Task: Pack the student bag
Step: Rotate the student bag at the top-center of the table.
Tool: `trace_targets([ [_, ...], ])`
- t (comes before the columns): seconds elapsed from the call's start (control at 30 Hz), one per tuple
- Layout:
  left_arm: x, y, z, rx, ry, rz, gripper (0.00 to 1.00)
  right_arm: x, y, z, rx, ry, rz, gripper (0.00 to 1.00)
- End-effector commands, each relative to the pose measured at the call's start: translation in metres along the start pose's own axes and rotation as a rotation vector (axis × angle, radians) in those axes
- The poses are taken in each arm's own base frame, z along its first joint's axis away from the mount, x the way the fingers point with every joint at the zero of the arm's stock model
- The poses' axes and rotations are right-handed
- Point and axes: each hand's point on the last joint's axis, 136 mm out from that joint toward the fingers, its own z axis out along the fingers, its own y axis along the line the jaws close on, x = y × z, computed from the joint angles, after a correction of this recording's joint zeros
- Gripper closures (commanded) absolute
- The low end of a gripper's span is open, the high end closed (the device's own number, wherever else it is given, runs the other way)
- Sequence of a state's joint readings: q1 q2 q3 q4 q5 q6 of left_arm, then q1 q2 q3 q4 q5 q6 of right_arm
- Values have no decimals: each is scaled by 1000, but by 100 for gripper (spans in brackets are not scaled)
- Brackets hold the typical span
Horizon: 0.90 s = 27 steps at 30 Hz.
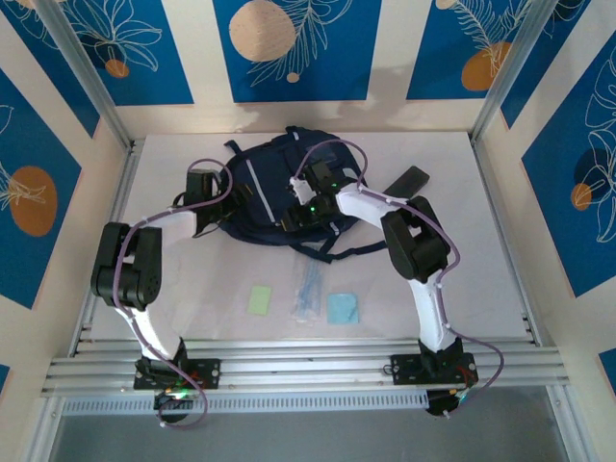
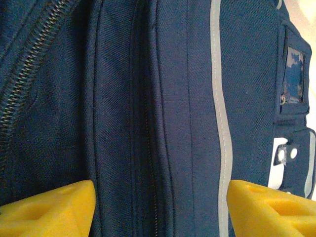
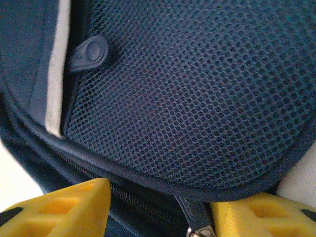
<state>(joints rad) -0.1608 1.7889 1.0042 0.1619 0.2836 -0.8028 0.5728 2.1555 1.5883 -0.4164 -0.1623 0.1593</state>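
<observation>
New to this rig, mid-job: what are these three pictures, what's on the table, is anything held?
Two robot arms, each with a two-finger claw. One picture looks down from above; the others come from wrist cameras, the yellow wedges being the fingers. On the table lie the student bag, a green card, a clear packet, a pale blue card, and a dark flat object beside the bag. The left gripper and right gripper are open, close over the bag, holding nothing; a zipper pull sits between the right one's fingers.

Dark navy student bag (image 1: 274, 178), light grey trim, lying flat, far centre of table (image 1: 472, 260)
</observation>
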Motion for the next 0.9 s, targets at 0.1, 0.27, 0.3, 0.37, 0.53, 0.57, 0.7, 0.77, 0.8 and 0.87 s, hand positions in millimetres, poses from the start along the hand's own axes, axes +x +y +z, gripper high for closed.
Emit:
trace_targets([
  [0.1, 12, 9, 15, -11, 48, -17, 30, 31, 71, -9, -344, 13, -171, 58],
  [0.27, 6, 6, 14, -19, 40, -12, 30, 52, 93, -34, -407, 22, -198, 60],
  [0.3, 5, 6, 13, -21, 38, -8, 30, 53, 93, -38, -393, 15, -197, 60],
  [0.37, 3, 3, 9, -26, 32, 4, 30, 51, 92, -48, -379, -13, -190, 56],
  [0.53, 1, -3, -1, -19, 22, 16, 30, 36, 87, -74, -404, -93, -130, 52],
  [0.57, 1, -3, -3, -21, 22, 20, 30, 35, 81, -75, -378, -103, -107, 51],
  [0.7, 1, -15, -19, -5, 25, 85, 30, 33, 37, -80, -158, -130, 89, 47],
  [0.77, 6, -24, -31, 4, 44, 145, 30, 41, 17, -87, -62, -135, 215, 46],
  [0.8, 8, -27, -37, 1, 54, 176, 30, 45, 7, -92, -6, -141, 277, 46],
  [0.87, 19, -34, -49, -26, 87, 255, 30, 64, -19, -101, 131, -138, 415, 43],
])
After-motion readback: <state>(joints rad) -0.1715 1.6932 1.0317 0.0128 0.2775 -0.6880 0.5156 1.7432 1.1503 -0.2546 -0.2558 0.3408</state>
